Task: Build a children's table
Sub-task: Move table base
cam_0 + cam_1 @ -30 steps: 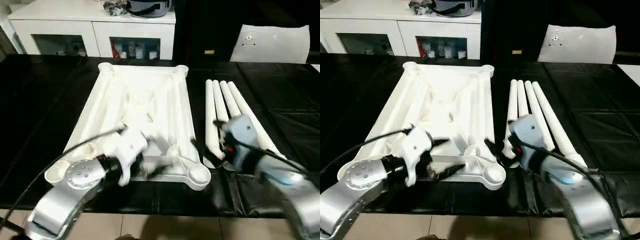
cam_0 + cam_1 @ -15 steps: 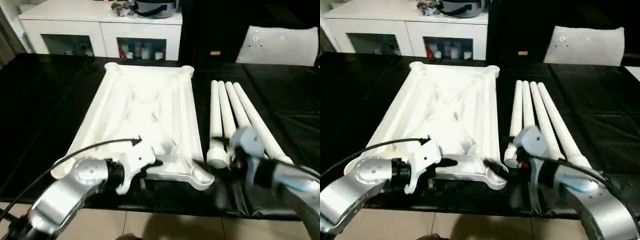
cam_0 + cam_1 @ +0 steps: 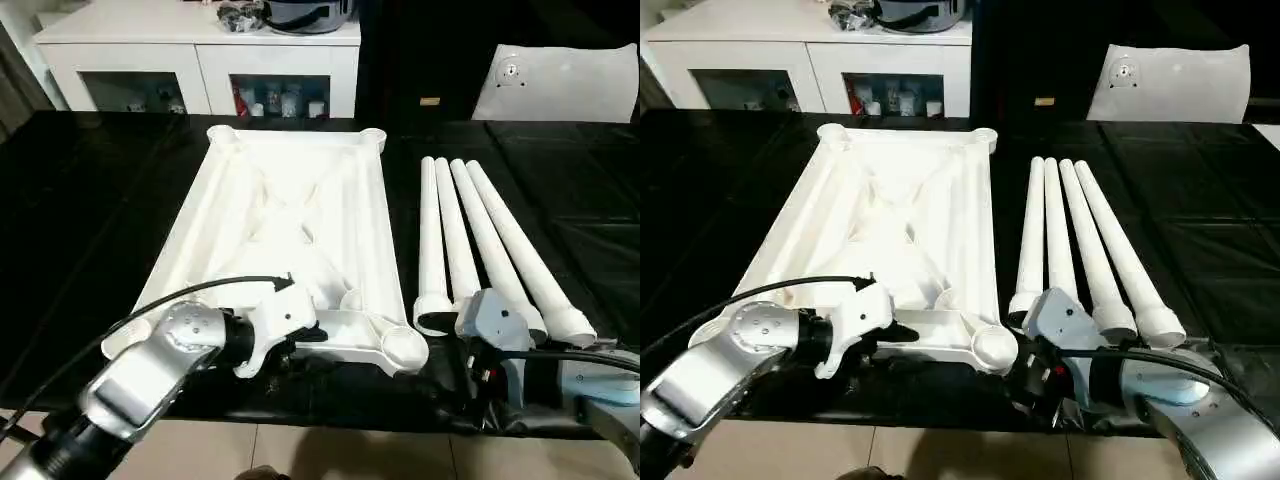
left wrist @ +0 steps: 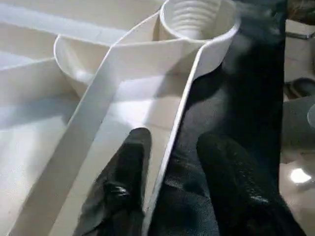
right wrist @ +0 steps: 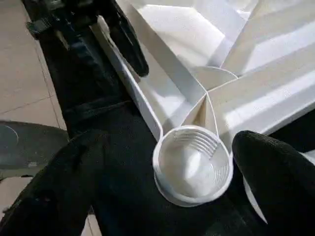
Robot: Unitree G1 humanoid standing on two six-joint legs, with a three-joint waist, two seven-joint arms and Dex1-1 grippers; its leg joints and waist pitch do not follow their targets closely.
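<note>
Table top [image 3: 290, 230] lay upside down on the black table [image 3: 80, 220], ribbed underside up, near edge right at the table's front edge. Four legs [image 3: 480, 240] lay side by side just beside it, on the right gripper's far side, none fitted yet.

Left gripper [image 4: 170, 162] straddled the top's near rim wall [image 4: 182, 118]: one finger [image 4: 125, 167] inside the tray, the other outside over the black cover. Jaws partway in, a gap showing on each side of the wall in the wrist view; not clamped as far as I could tell, though contact at the tips was hard to read.

Right gripper [image 5: 162, 187] spread wide, nothing held, hovering over the near-right corner socket [image 5: 193, 164], threaded bore just ahead between its fingers.

Judged step: pin the top before fitting legs. To do it well:
- Close left gripper square on the rim wall, fingers deep, not on the thin lip.
- Keep it well clear of the socket so a leg can go in.
- Hold the top flat; it sat near the table's edge and could slide off.
- Right gripper should back off to the nearest leg's wide end [image 3: 435, 310], take it near that end.
</note>
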